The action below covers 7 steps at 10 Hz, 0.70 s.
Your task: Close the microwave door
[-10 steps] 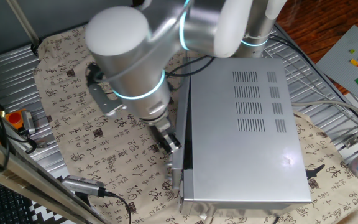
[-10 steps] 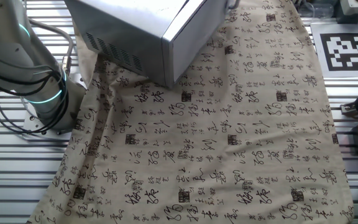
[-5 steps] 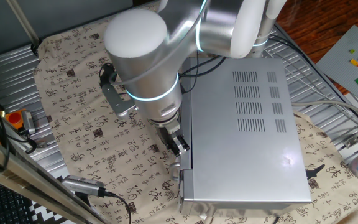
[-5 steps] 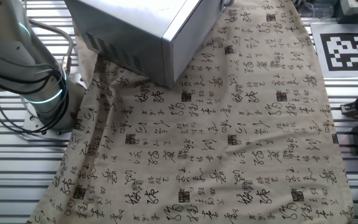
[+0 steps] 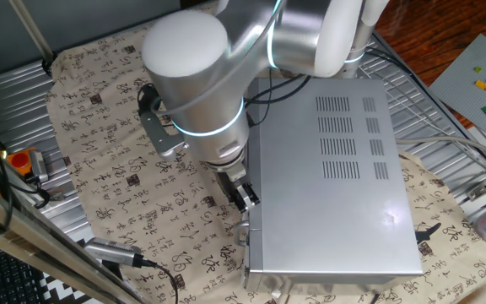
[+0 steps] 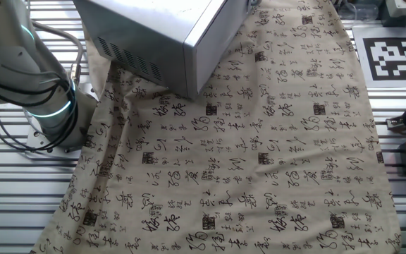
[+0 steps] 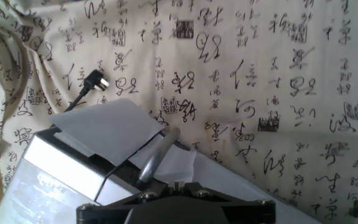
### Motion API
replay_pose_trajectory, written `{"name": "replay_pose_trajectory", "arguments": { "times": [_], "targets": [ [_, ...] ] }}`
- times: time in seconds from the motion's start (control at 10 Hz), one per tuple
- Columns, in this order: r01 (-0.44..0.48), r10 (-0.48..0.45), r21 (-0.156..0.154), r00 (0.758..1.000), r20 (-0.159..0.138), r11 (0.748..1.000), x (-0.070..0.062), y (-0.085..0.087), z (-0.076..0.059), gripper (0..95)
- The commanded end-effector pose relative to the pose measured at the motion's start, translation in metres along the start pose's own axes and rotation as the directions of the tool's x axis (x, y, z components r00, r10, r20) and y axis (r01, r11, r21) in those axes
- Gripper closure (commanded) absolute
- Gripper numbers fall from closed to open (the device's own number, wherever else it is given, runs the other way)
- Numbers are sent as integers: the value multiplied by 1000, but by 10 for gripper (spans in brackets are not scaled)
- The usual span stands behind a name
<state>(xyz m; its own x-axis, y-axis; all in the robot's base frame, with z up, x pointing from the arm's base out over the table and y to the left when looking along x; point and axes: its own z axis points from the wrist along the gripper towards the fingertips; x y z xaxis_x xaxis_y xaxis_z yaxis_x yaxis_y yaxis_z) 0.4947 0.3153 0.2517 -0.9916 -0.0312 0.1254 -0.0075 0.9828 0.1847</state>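
The microwave (image 5: 336, 169) is a large silver-grey box with vent slots on top; one corner of it shows in the other fixed view (image 6: 175, 42). The microwave door (image 5: 248, 247) is a thin panel lying nearly flat against the box's left side, with only a narrow dark seam left. My gripper (image 5: 244, 196) has its black fingers together and presses against the door's outer face, holding nothing. In the hand view a silver bar handle (image 7: 156, 155) and the door's silver surface (image 7: 55, 180) lie just ahead of the gripper body.
A patterned cloth (image 6: 259, 155) covers the table. A black plug and cable (image 7: 92, 81) lie on it near the door. An orange object (image 5: 22, 160) sits at the left edge. The arm's base (image 6: 44, 106) stands beside the box.
The arm has moved right toward the box, pushing the door in. The dark gap between door and box has narrowed to a thin seam.
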Motion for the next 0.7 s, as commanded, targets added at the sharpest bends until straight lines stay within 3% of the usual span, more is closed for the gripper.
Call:
{"name": "replay_pose_trajectory", "arguments": {
  "times": [0.1, 0.3, 0.7],
  "targets": [
    [57, -59, 67, 998, 27, 996, 1, -1, 0, 950],
    [115, -123, 170, 992, 36, 979, -8, -5, -1, 950],
    [163, -171, 186, 985, 32, 969, -35, -32, -6, 950]
  ]
}}
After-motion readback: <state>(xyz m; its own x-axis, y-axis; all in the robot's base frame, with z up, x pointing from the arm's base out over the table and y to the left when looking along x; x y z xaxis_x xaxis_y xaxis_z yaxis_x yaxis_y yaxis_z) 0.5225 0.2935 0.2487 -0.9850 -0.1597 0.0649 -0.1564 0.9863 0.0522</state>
